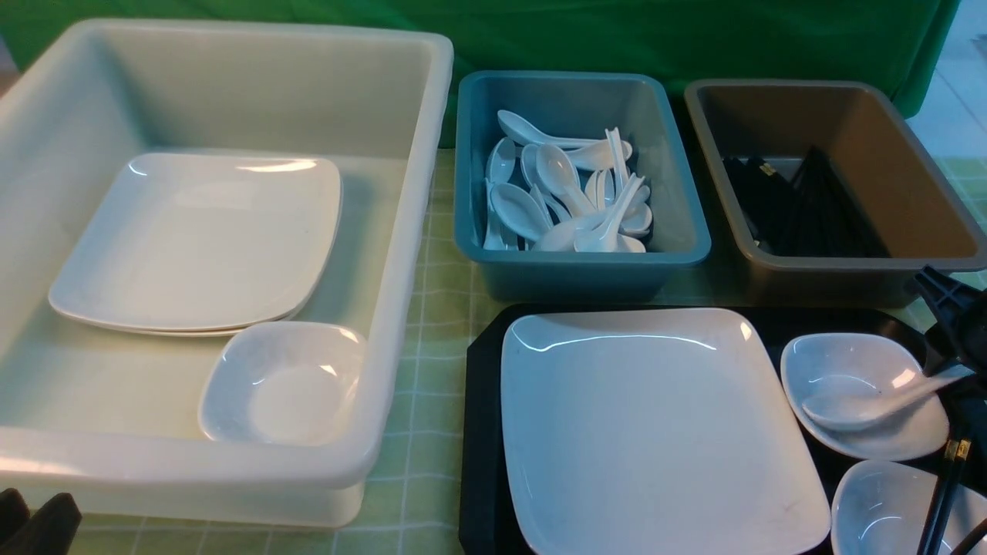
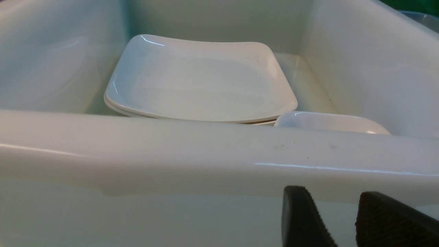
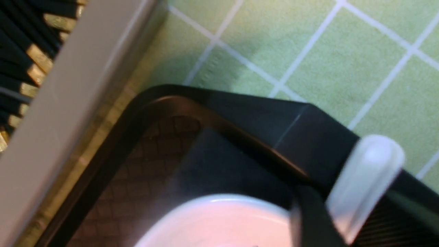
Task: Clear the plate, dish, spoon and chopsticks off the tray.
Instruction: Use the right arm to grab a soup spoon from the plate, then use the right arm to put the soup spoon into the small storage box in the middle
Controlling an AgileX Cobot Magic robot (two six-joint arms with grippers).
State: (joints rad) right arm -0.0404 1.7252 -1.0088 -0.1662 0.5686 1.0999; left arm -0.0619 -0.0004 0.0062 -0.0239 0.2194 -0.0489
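The large white square plate point(image 1: 655, 424) lies on the black tray point(image 1: 482, 432). To its right a small dish point(image 1: 848, 362) holds the white spoon point(image 1: 856, 405), whose handle points right. My right gripper point(image 1: 960, 362) is at that handle; in the right wrist view the gripper point(image 3: 343, 212) is closing on the spoon point(image 3: 370, 164) above the dish point(image 3: 212, 223). A second dish point(image 1: 879, 509) sits nearer, with black chopsticks point(image 1: 944, 486) across it. My left gripper point(image 2: 334, 195) is open with nothing between its fingers, low before the white tub's front wall.
The big white tub point(image 1: 416, 231) on the left holds stacked plates point(image 1: 200, 239) and a small dish point(image 1: 285, 385). A teal bin point(image 1: 578, 262) holds several spoons. A grey-brown tub point(image 1: 848, 266) behind the tray holds black chopsticks.
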